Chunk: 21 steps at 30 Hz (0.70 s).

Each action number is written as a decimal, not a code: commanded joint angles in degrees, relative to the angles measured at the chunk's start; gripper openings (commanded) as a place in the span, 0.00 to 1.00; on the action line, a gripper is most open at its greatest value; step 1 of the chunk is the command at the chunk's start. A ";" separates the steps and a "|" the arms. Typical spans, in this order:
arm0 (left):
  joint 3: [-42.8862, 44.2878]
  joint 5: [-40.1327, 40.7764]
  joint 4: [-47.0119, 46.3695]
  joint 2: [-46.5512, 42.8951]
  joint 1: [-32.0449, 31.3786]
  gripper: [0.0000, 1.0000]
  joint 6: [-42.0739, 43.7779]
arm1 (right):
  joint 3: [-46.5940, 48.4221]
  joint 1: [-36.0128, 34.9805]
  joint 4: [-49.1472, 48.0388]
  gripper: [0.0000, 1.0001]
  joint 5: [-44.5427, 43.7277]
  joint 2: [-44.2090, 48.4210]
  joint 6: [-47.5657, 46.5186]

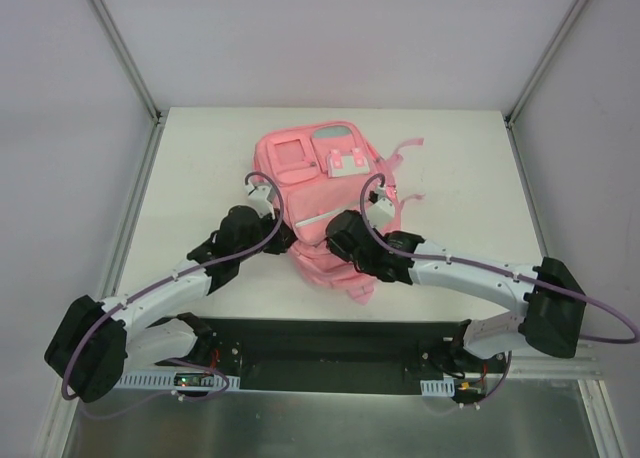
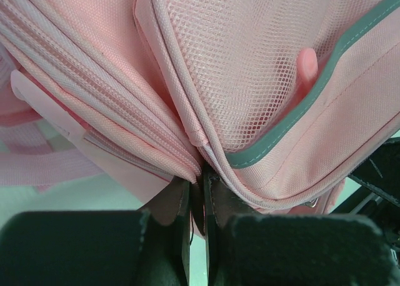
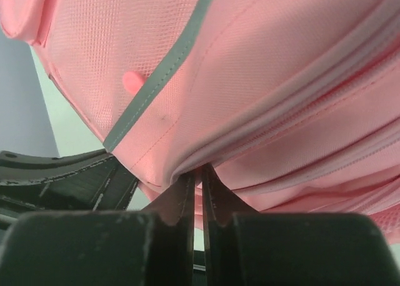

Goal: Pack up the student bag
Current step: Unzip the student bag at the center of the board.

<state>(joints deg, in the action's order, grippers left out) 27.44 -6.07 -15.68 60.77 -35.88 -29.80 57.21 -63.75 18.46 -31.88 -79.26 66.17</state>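
**Both arms pinch the near end of the pink bag**

Nearest the camera, the two arms reach out from their dark base plate (image 1: 330, 343) and meet over the near end of the bag (image 1: 320, 193). The bag lies in the middle of the white table (image 1: 200, 168).

The left gripper (image 2: 197, 177) has its fingers closed almost together on a thin fold of pink fabric. That fold is right where the mesh pocket (image 2: 250, 67) with its grey edging (image 2: 294, 120) meets the ribbed seams (image 2: 119, 105). The right gripper (image 3: 201, 173) is closed just as tight on a fold of seam of its own — only cloth sits between the fingers on either side.

Judging by the folds, the bag is soft and limp. It will likely sag and stretch from wherever it is pinched rather than move as one piece. It looks light, though what is inside cannot be told. A thin single layer could slip out of a pinch. The doubled seams, piped edges and zip borders should give the firmest hold, and two grips set farther apart than here should help keep an opening spread.

Farther off, the bag's front shows a square pocket (image 1: 290, 153) and a pale grey-green patch (image 1: 335, 136). The straps (image 1: 405, 153) trail toward the far right of the table.
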 commanded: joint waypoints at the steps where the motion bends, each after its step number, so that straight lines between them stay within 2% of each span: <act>1: 5.34 -7.38 -3.22 -1.45 -0.77 0.00 3.79 | 3.96 -1.03 -8.26 0.16 8.32 0.77 -16.14; 2: 6.30 -7.12 -2.43 -1.71 -0.51 0.00 3.53 | 3.44 -0.68 -7.65 0.20 8.15 1.65 -18.08; 3: 6.83 -6.51 -1.29 -1.80 0.01 0.00 3.26 | 2.65 -0.68 -7.65 0.46 7.71 4.27 -21.58; 5: 7.88 -6.85 1.17 -2.15 2.11 0.00 3.08 | -0.07 -0.07 -5.04 0.53 6.14 9.44 -23.71; 6: 8.06 -7.38 1.70 -2.50 3.09 0.00 2.82 | -1.04 -0.06 -4.49 0.67 5.78 11.39 -24.94; 10: 9.91 -10.37 6.17 -2.59 8.01 0.00 2.64 | -5.60 0.29 -0.98 0.81 4.11 22.29 -32.93; 12: 10.79 -10.72 9.61 -2.76 9.24 0.12 3.08 | -7.19 2.04 3.49 0.86 0.16 29.14 -30.94; 13: 10.97 -11.24 10.49 -3.55 9.25 0.32 4.30 | -8.51 3.18 6.73 0.86 -0.72 31.34 -29.97; 15: 10.79 -11.25 13.21 -4.96 9.33 0.44 5.01 | -13.07 9.32 9.21 0.87 0.23 37.15 -28.04; 16: 11.05 -11.08 14.18 -6.79 9.25 0.68 5.28 | -14.83 11.86 10.01 0.87 1.72 38.99 -27.07; 17: 11.84 -10.46 15.32 -7.85 9.25 0.74 5.54 | -18.41 17.55 9.84 0.88 5.65 42.23 -26.19; 18: 12.28 -10.02 18.55 -8.91 9.42 0.76 6.85 | -19.84 20.21 9.93 0.88 7.69 43.74 -25.92; 19: 12.63 -9.93 19.71 -11.27 9.34 0.84 7.91 | -21.16 22.76 9.93 0.88 9.36 44.97 -25.92; 21: 14.13 -10.63 21.73 -13.13 9.33 0.89 11.41 | -24.23 29.45 10.11 0.90 14.37 47.62 -27.41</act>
<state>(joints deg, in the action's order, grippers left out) 36.56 -14.87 2.22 53.19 -26.44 -24.77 38.04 -42.83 24.18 -26.30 -34.44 39.46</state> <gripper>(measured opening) 0.836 0.879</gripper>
